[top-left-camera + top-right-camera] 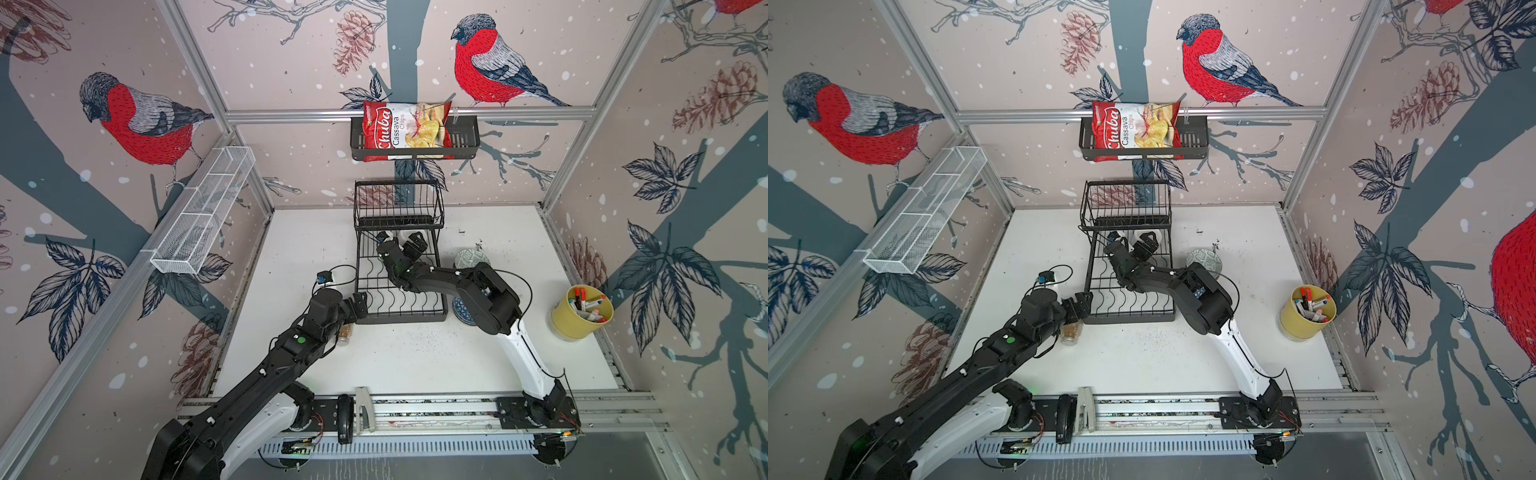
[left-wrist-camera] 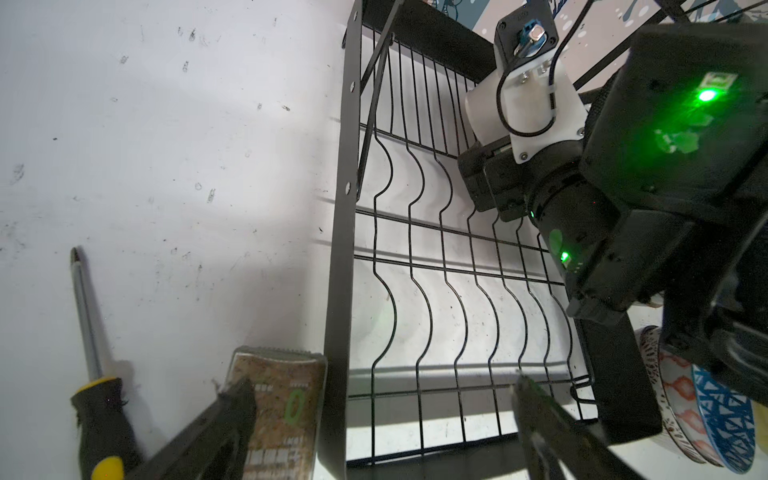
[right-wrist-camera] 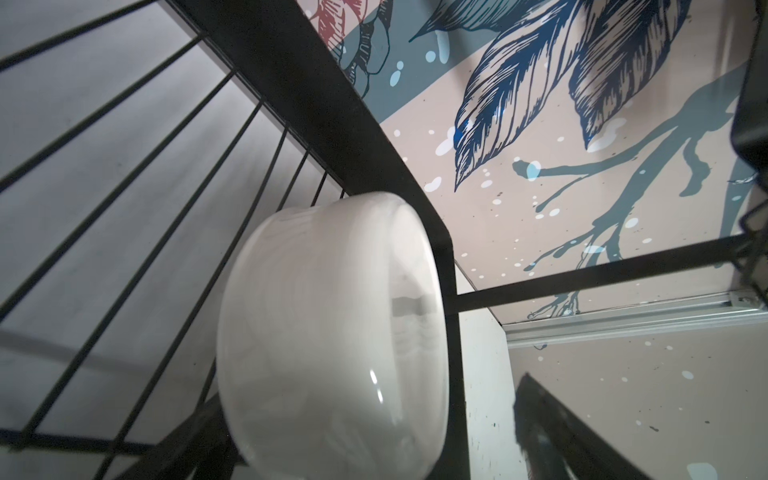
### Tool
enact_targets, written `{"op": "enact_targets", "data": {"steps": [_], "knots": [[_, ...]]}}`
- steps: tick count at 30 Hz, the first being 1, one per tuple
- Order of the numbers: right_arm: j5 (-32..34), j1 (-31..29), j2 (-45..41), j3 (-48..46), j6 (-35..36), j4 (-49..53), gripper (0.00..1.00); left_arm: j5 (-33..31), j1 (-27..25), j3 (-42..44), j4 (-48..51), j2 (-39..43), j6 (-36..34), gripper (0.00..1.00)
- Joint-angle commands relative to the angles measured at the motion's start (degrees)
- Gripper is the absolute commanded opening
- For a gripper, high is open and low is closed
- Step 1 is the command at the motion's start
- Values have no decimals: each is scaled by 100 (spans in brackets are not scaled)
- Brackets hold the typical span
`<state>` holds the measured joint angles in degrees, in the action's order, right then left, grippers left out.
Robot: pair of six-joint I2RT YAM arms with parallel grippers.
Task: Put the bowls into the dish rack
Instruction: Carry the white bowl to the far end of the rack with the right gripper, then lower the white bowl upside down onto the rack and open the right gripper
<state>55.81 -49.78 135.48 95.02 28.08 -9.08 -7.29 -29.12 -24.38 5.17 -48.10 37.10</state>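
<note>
The black wire dish rack [image 1: 384,301] [image 1: 1129,305] stands mid-table. A plain white bowl [image 3: 332,332] stands on its edge at the rack's back, under the upper basket, and looks blurred. My right gripper [image 1: 401,240] [image 1: 1133,241] [image 3: 374,428] is inside the rack, open, with its fingers either side of that bowl and a clear gap on one side. My left gripper [image 1: 359,305] [image 1: 1081,303] [image 2: 380,390] hangs open and empty over the rack's front left corner. A grey-green bowl [image 1: 471,257] [image 1: 1204,259] sits right of the rack. Orange-red [image 2: 681,407] and blue [image 2: 723,415] bowls are stacked beneath the right arm.
A spice jar [image 1: 345,332] [image 2: 282,411] lies by the rack's front left corner, with a screwdriver [image 2: 95,374] beside it. A yellow pot of markers [image 1: 582,311] stands at the right. A black basket with a chips bag [image 1: 415,137] and a white mesh shelf [image 1: 203,212] hang on the walls.
</note>
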Motion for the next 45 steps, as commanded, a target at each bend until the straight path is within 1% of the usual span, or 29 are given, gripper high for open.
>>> {"op": "enact_targets", "data": {"steps": [1,11,17,24,28,33,39,45], "knots": [[-412,8,40,39,-578,394,100,-60,4,13,61,60,-4,95],[-627,-21,-177,-128,-756,460,99,-96,8,65,118,151,8,95],[-691,-84,-406,-411,-785,314,99,-96,4,65,118,165,27,95],[-574,-110,-481,-625,-834,114,99,-80,5,73,125,178,36,95],[-469,-74,-486,-570,-994,81,99,-69,4,91,133,192,52,95],[-517,7,-506,-423,-1255,170,99,-64,10,126,142,226,72,95],[-363,169,-480,-258,-1589,336,99,-64,5,142,160,257,78,95],[-279,251,-488,-320,-1652,354,99,-71,8,144,163,263,91,95]]}}
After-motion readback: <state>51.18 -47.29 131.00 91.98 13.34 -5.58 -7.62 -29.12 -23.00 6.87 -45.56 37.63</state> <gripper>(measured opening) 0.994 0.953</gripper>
